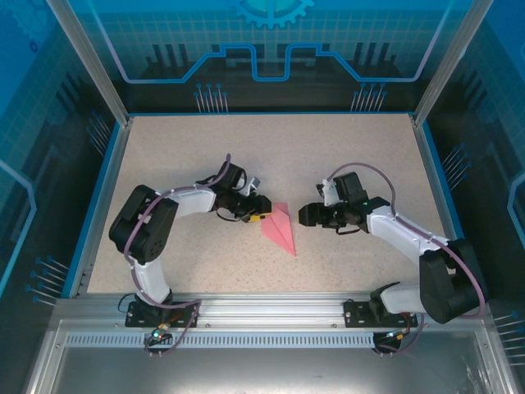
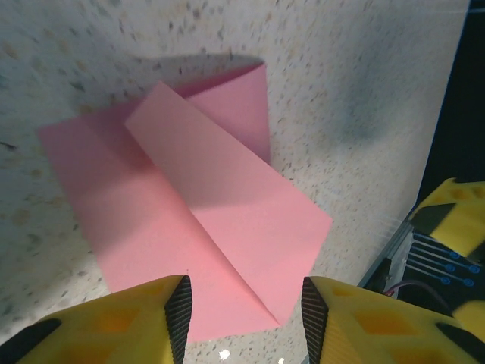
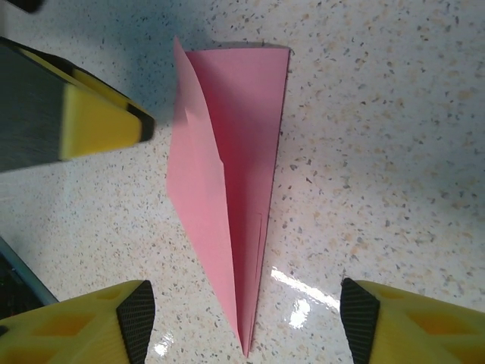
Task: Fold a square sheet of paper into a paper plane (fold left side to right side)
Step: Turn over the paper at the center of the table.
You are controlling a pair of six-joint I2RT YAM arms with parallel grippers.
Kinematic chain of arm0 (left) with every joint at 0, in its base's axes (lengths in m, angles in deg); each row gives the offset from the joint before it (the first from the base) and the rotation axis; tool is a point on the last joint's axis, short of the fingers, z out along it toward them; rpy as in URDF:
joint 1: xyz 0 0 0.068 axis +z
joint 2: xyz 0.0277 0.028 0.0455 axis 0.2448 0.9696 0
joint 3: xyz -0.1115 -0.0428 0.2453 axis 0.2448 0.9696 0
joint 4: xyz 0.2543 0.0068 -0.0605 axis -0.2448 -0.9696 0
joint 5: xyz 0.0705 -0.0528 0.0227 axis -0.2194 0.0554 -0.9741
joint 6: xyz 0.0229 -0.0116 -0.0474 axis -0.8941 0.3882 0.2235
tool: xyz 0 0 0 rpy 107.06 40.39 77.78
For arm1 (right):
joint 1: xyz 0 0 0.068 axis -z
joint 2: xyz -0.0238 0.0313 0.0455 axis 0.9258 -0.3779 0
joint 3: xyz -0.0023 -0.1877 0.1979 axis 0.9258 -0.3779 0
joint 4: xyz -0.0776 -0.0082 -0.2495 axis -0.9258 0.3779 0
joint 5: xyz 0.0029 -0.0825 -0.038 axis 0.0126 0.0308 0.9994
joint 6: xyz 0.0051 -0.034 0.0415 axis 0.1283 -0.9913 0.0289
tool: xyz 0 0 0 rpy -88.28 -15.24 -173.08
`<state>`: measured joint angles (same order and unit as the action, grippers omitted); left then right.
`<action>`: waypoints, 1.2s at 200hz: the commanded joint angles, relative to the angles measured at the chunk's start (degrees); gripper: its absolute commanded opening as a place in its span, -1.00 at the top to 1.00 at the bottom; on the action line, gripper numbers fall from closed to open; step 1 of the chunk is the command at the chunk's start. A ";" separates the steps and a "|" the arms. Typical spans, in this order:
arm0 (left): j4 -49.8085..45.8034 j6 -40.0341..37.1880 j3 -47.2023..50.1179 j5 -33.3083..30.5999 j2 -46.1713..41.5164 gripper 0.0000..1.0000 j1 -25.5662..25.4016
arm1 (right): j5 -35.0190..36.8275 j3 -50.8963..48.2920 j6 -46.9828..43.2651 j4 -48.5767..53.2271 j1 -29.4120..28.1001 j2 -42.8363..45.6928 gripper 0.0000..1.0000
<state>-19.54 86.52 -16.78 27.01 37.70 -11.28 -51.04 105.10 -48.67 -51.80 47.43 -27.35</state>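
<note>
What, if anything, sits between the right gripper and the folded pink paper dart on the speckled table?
Nothing visible. The right gripper is open, and the tip of the pink paper dart lies clear of its jaws on the bare speckled table. The left gripper is at the dart's far side, out of that path.

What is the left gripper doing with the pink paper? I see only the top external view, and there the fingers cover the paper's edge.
Observer: In the left wrist view the left gripper is open; the paper plane lies beyond its fingers, not pinched.
Operator: And the other arm?
Observer: The right gripper is open wide, and the plane's pointed tip lies clear of its fingers.
Operator: Does the paper lie flat?
Observer: Not fully. In the right wrist view the flap nearest the left gripper's finger seems to stand up a little from the table.
</note>
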 commanded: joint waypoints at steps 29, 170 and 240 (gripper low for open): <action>2.07 1.70 -4.25 1.62 5.97 0.09 -1.64 | -2.67 -3.39 0.92 -0.97 4.01 5.15 -0.40; 0.78 1.25 -11.22 2.99 -3.42 0.99 -0.23 | -27.19 -9.45 10.05 -15.89 16.21 8.46 -0.98; -1.00 3.82 -18.34 7.13 -12.66 1.00 3.21 | -37.40 -7.04 25.39 -40.20 13.80 0.41 -0.98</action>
<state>-18.29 89.52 -31.52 29.99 26.27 -8.05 -83.06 96.27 -30.33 -79.80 62.87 -24.44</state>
